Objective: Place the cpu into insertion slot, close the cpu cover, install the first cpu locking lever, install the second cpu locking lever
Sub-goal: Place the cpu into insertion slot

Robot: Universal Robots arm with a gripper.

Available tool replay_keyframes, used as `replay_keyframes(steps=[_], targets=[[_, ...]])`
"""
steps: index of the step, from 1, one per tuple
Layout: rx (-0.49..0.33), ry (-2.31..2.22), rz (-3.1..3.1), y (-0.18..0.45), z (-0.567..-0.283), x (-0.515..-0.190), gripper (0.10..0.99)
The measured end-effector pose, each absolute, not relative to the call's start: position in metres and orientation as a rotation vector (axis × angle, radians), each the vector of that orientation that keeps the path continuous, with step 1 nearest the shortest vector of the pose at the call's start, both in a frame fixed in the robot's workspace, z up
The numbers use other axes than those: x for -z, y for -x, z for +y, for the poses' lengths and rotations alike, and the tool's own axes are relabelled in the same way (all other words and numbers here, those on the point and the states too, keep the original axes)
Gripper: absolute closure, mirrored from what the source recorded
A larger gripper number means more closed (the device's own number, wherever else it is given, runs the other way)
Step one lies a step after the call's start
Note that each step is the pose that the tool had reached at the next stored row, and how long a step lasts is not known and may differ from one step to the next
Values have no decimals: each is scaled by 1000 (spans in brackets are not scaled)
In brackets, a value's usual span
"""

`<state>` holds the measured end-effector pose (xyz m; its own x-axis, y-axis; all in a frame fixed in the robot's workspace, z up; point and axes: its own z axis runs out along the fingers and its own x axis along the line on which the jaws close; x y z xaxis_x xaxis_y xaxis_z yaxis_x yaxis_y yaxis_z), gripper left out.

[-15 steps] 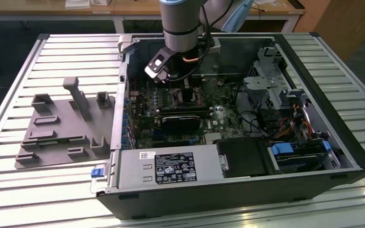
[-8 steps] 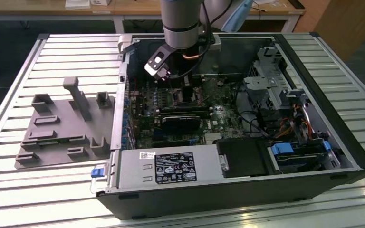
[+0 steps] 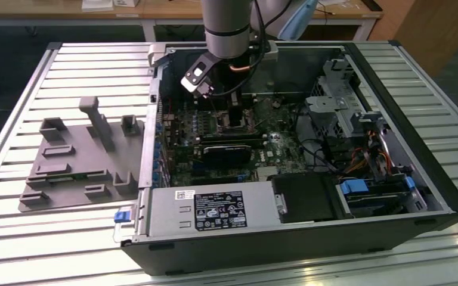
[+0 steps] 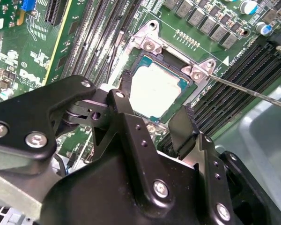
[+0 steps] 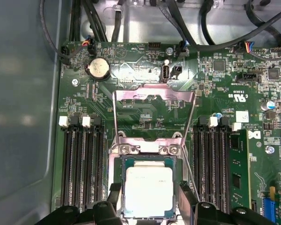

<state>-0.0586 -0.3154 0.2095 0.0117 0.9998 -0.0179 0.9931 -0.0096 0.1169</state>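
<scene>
Handling the cpu [image 5: 149, 190] calls for care. By its look it is a light, rigid, flat chip. Its smooth metal top is likely to give little friction, and the contacts beneath it are probably fragile. Take hold on two opposite edges of the green substrate, not on the top face, and keep it level.

Location: the cpu lies flat in the insertion slot [image 5: 147, 149], square to the rim. Take the hinge side of the slot as 12 o'clock. The cpu cover [image 5: 154, 92] is swung open beyond 12 o'clock, its cut-out clear of the chip. A thin wire locking lever [image 4: 253, 92] stands raised on one flank.

Gripper state: the gripper [image 4: 157, 93] is spread, with one of its fingers [image 4: 125, 84] at 9 o'clock of the chip and the other at 3 o'clock. Both are just beside the edges and appear not to pinch them.

In the exterior view the arm reaches into the computer case [image 3: 293, 253] near 12 o'clock of its interior. A grey fixture tray [image 3: 62, 173] lies at 9 o'clock of the case.

Hard to make out:
- The chip covers the slot's contacts.
- The lower ends of the fingers are cut off in the first wrist view, so pad contact cannot be confirmed.
- Whether the cover stands upright or lies fully back cannot be told.
- Whether a second lever is raised on the opposite flank cannot be told.
</scene>
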Motion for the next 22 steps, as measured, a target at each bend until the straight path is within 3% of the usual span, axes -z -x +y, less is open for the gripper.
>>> replay_keyframes(steps=[6, 9, 10, 12, 13, 15, 16, 17, 22], targets=[[-106, -2164, 2141, 59, -315, -210, 506], [-106, -2164, 2141, 59, -315, -211, 690], [-106, -2164, 2141, 59, -315, -211, 690], [-106, -2164, 2141, 59, -315, -211, 808], [-106, -2164, 2141, 59, -315, -211, 808], [-106, -2164, 2141, 59, -315, -211, 925], [-106, -2164, 2141, 59, -315, -212, 925], [-106, -2164, 2141, 59, -315, -212, 980], [-105, -2165, 2141, 58, -315, -212, 984]])
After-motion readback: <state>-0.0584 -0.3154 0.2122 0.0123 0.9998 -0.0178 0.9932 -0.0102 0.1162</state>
